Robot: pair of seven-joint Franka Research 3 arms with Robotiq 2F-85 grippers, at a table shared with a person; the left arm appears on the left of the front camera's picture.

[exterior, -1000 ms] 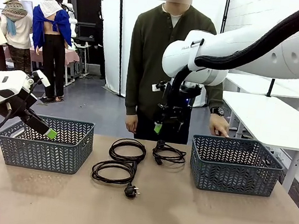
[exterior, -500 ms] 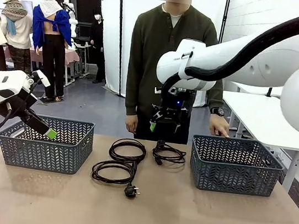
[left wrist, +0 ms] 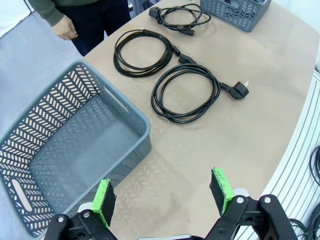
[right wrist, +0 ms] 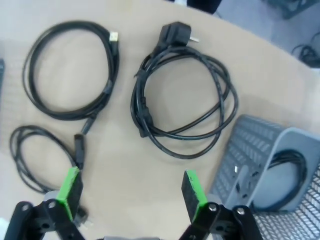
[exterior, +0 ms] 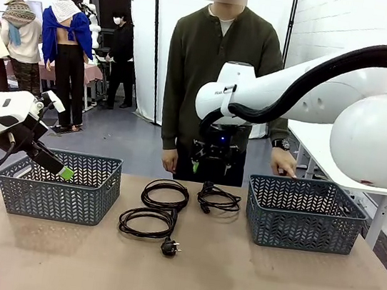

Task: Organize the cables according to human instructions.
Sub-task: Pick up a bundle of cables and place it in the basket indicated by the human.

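Both left pincer (left wrist: 162,194) and right pincer (right wrist: 131,192) gape empty.

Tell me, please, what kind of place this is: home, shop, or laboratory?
Most likely a robotics laboratory: white robot arms reach over a table with grey baskets, and white partition screens stand behind.
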